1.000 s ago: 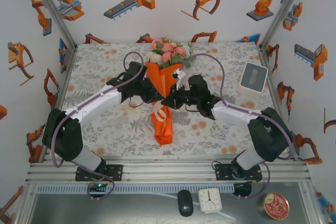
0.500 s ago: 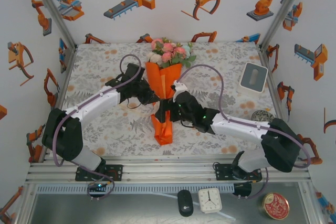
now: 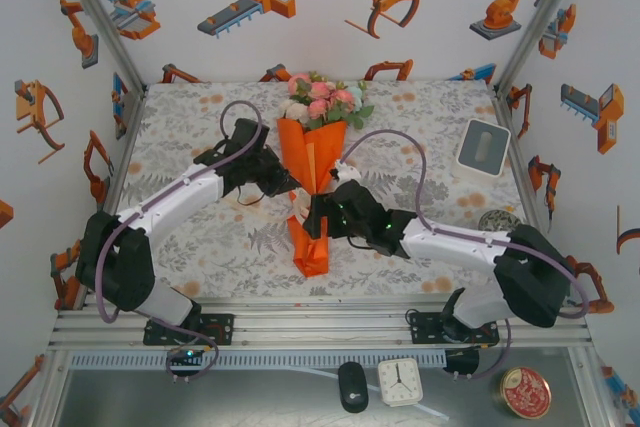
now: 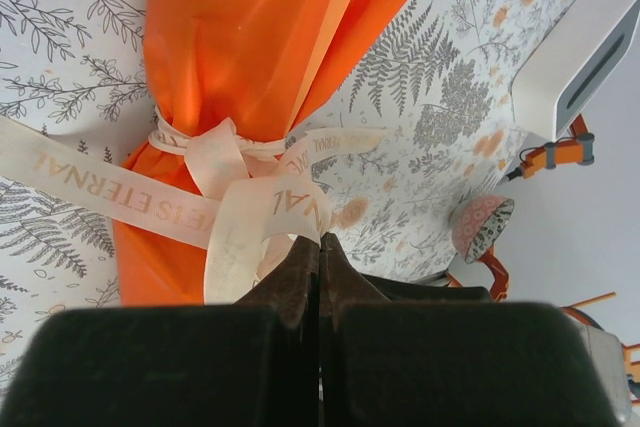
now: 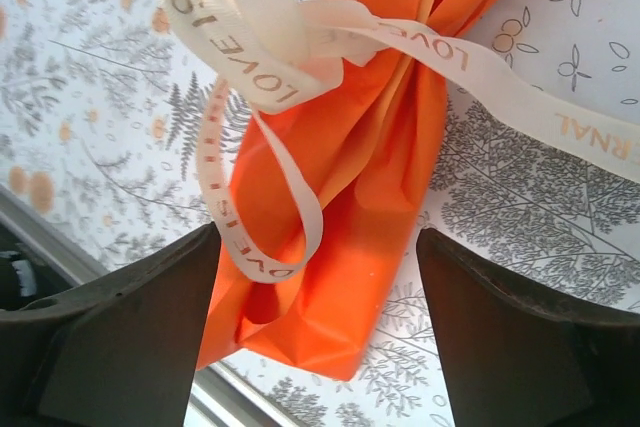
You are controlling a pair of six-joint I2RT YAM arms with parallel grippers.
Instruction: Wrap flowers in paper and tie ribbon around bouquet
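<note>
Fern-printed cloth covers the surface [image 3: 230, 247], walled by white panels with orange robot stickers. At its middle lies the bouquet [image 3: 314, 162], flowers [image 3: 322, 97] toward the far edge and the orange paper [image 5: 370, 147] cone tapering toward the arms. The cream ribbon [image 4: 110, 192] is knotted round the cone's waist, with one loop hanging loose. The left claw [image 4: 318, 245] is closed, pinching a ribbon strand just beside the knot. The right claw [image 5: 318, 237] stands open, its jaws straddling the cone and the loose loop. The knot looks slack, so I judge that a sideways tug could drag the light bouquet or pull the loop through. Closing here might crush paper along with ribbon.
</note>
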